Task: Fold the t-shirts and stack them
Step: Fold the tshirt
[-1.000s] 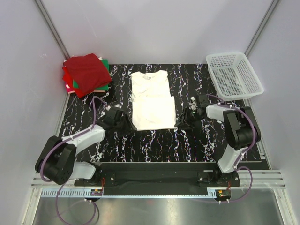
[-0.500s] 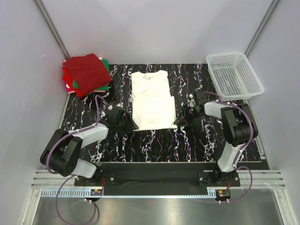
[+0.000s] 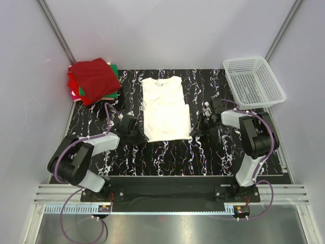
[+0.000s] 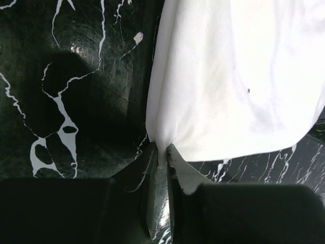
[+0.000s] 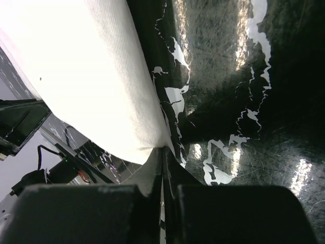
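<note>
Here, the left gripper pinches the near left corner of the white t-shirt, and the right gripper is pressed tight on its near right corner. The shirt lies flat in the middle of the table, its long way running from both jaws toward the far edge. The folded stack sits in the far left corner.

white tee — flat, centre | red and green tees — folded, stacked, far-left corner
</note>
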`<state>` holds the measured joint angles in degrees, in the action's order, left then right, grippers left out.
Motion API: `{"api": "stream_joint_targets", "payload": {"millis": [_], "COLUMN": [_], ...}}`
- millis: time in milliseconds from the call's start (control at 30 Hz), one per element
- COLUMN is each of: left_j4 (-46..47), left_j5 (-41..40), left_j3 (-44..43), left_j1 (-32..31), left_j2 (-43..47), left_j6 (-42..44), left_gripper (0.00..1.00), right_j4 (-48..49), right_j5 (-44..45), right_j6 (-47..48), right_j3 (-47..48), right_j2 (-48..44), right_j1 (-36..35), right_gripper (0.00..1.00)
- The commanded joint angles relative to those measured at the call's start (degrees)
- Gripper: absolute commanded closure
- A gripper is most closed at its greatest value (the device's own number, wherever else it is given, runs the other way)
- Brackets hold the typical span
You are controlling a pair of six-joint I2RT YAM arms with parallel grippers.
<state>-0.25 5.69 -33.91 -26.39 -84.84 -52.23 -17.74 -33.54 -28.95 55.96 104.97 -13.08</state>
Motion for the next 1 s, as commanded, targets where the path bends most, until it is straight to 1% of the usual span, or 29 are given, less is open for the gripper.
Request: {"api": "stream_joint_targets", "payload": {"millis": [0, 67, 100, 233, 400, 433, 467, 500, 533, 600, 700, 767, 800, 833, 867, 933, 967], "left_j4": [-1.2, -1.2, -1.2, -3.0, -7.2, -7.9, -9.1, -9.7, -9.9, -9.4, -9.2, -9.1, -9.0, -8.9, -8.8, -8.7, -8.9], "left_j5": [-2.0, -2.1, -2.1, -2.9, -5.3, -5.5, -7.2, -7.7, -8.1, -8.1, -7.7, -7.7, -7.7, -7.7, -7.7, -7.5, -7.6], "left_j3": [-0.5, -0.5, -0.5, 0.2, 2.3, 2.4, 2.8, 3.1, 3.5, 4.6, 4.1, 3.7, 3.7, 3.8, 3.8, 3.5, 3.2], "left_j1": [-0.3, -0.5, -0.7, -2.1, -6.4, -7.2, -8.3, -8.8, -9.0, -9.0, -9.1, -9.3, -9.4, -9.4, -9.4, -9.4, -9.4], "left_j2": [-2.3, -2.1, -2.0, 0.4, 6.6, 7.3, 8.6, 9.1, 9.4, 9.8, 8.9, 8.3, 7.9, 7.9, 7.8, 8.2, 8.5], "left_j6": [0.9, 1.0, 1.1, 0.3, -2.8, -3.0, -3.1, -3.4, -3.7, -3.9, -3.8, -3.4, -3.4, -3.3, -3.3, -3.1, -3.0], "left_gripper": [0.88, 0.94, 1.00, 1.00, 1.00, 1.00, 1.00, 1.00, 1.00, 1.00, 1.00, 1.00, 1.00, 1.00, 1.00, 1.00, 1.00], "right_j4": [2.4, 3.1, 3.8, 2.4, 1.9, 1.4, 0.3, -0.3, -0.8, -1.1, -0.6, 0.3, 0.7, 1.2, 1.6, 2.3, 3.1], "right_j5": [0.8, 0.9, 1.0, 0.1, 0.8, 0.8, 0.8, 1.0, 1.5, 1.6, 1.2, 1.0, 0.9, 0.4, 0.2, -0.3, -0.6], "right_j6": [0.3, -0.1, -0.3, 0.1, -0.8, -0.6, 0.0, 0.2, 0.5, 0.6, -0.1, -0.4, -0.7, -0.8, -1.0, -1.7, -2.0], "right_j3": [-0.4, -1.0, -1.6, -2.2, -7.8, -8.3, -9.4, -10.0, -10.6, -12.5, -13.7, -13.8, -13.7, -13.7, -13.6, -13.9, -14.2], "right_j2": [-0.8, -1.4, -1.6, -2.5, -9.0, -9.8, -11.2, -12.0, -12.8, -15.0, -15.6, -14.3, -13.7, -13.1, -12.2, -11.9, -11.7], "right_j1": [-0.4, -0.4, -0.4, -0.4, -0.4, -0.5, -0.4, -0.4, -0.4, -0.4, -0.3, -0.4, -0.4, -0.4, -0.3, -0.4, -0.4], "right_gripper": [1.00, 1.00, 1.00, 1.00, 1.00, 0.91, 0.47, 0.33, 0.27, 0.21, 0.19, 0.22, 0.25, 0.32, 0.34, 0.43, 0.44]}}
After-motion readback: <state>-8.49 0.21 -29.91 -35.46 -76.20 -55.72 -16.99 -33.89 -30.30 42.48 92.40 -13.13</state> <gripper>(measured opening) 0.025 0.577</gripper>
